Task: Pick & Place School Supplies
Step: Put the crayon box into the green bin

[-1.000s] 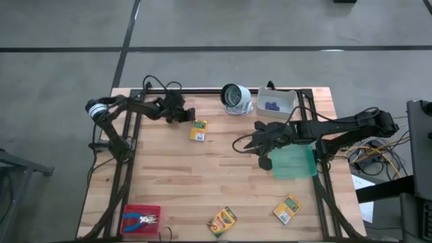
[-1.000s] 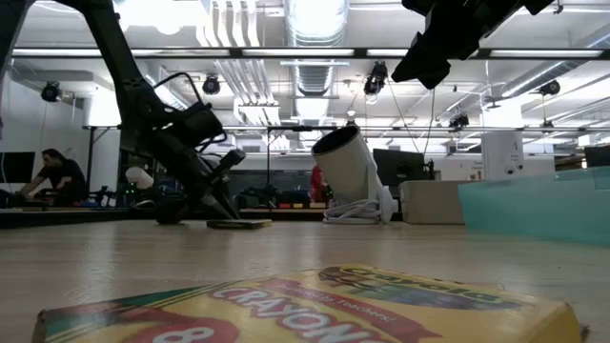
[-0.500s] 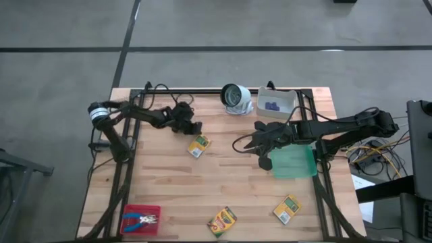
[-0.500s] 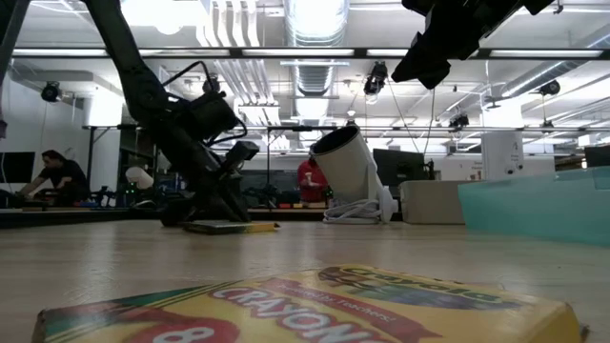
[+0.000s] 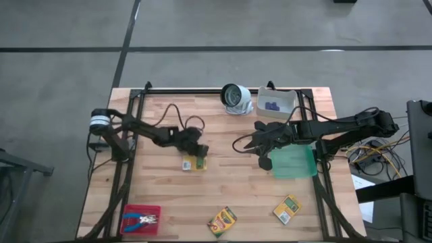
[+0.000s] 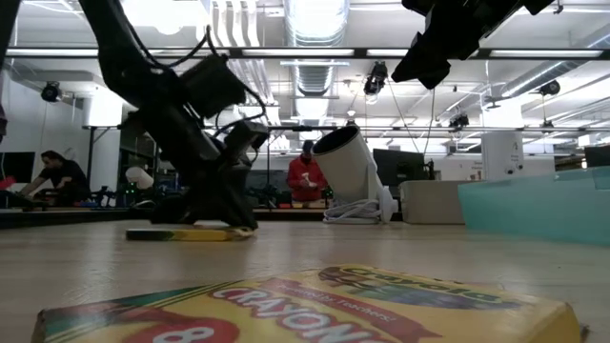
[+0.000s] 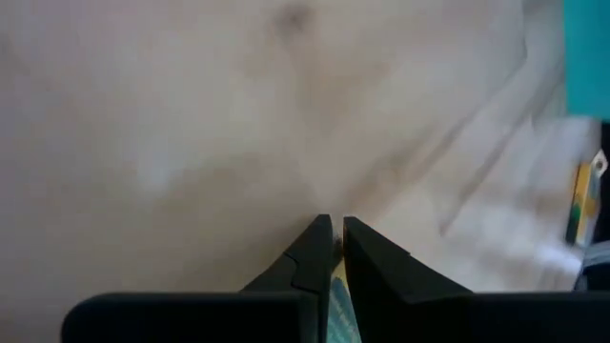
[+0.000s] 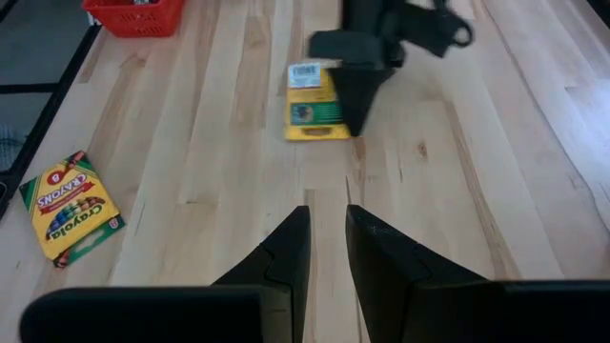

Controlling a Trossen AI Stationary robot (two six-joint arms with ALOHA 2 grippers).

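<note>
Mid-table, left of centre: crayon box (image 5: 194,165), flat on the table (image 5: 229,189), long axis roughly across it, one end against my left jaws (image 5: 199,154). My right jaws (image 5: 248,143), nearly closed and empty, hang above bare wood, with the green bin behind them.

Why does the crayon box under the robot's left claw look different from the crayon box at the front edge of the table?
The crayon box under the left gripper shows a green panel and a white label, while the front crayon box shows its yellow face with pictured crayons. The left gripper's tips are at the first box, apparently touching it; the front one lies alone, touched by nothing. Both lie flat on the wooden table and look alike in size.
</note>
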